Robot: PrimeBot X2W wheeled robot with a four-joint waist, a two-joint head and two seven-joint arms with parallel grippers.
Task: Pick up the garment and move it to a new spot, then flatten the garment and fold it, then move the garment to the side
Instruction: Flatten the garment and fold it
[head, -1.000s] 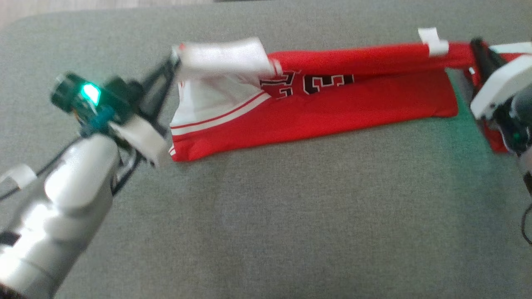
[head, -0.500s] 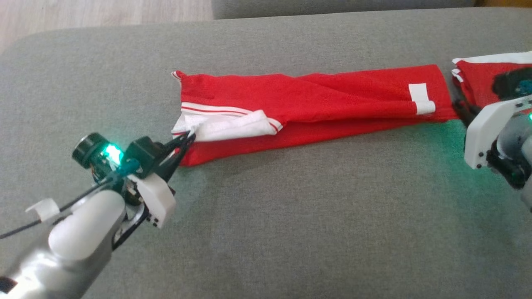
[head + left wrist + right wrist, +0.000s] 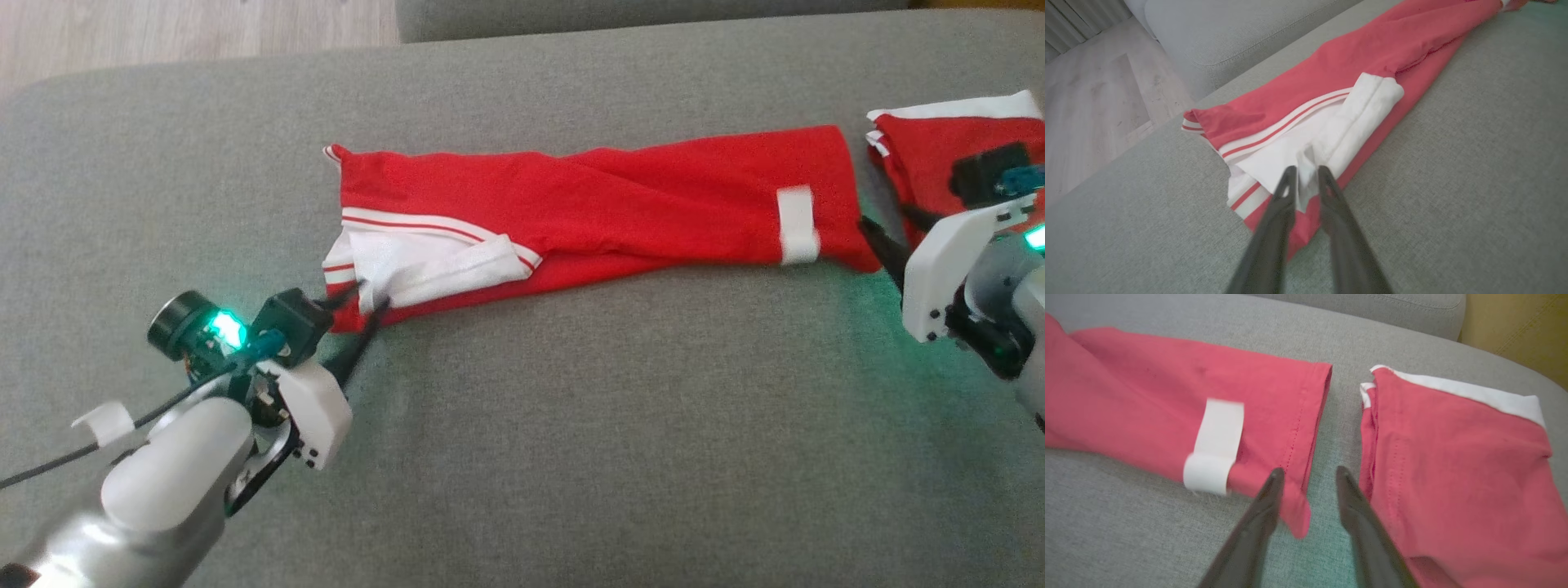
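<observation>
The red garment (image 3: 612, 196) lies folded into a long strip across the grey cushion, its white-trimmed end on the left and a white tag (image 3: 796, 224) near its right end. My left gripper (image 3: 369, 296) sits at the white end. In the left wrist view the left gripper (image 3: 1306, 173) has its fingers slightly parted, with a tuft of the garment's (image 3: 1331, 65) white cloth standing between them. My right gripper (image 3: 880, 224) is at the right end. The right gripper (image 3: 1308, 473) is open, its fingers straddling the loose red corner of the garment (image 3: 1126, 388).
A second red folded cloth (image 3: 931, 147) with white trim lies just right of the garment, close beside my right fingers (image 3: 1347, 490). The grey sofa cushion (image 3: 571, 425) stretches wide in front. Wooden floor (image 3: 163, 33) lies beyond the far left edge.
The garment's raised far edge came over toward me and down, leaving a flat folded strip. Both grippers have parted their fingers. The head view has shifted slightly.
</observation>
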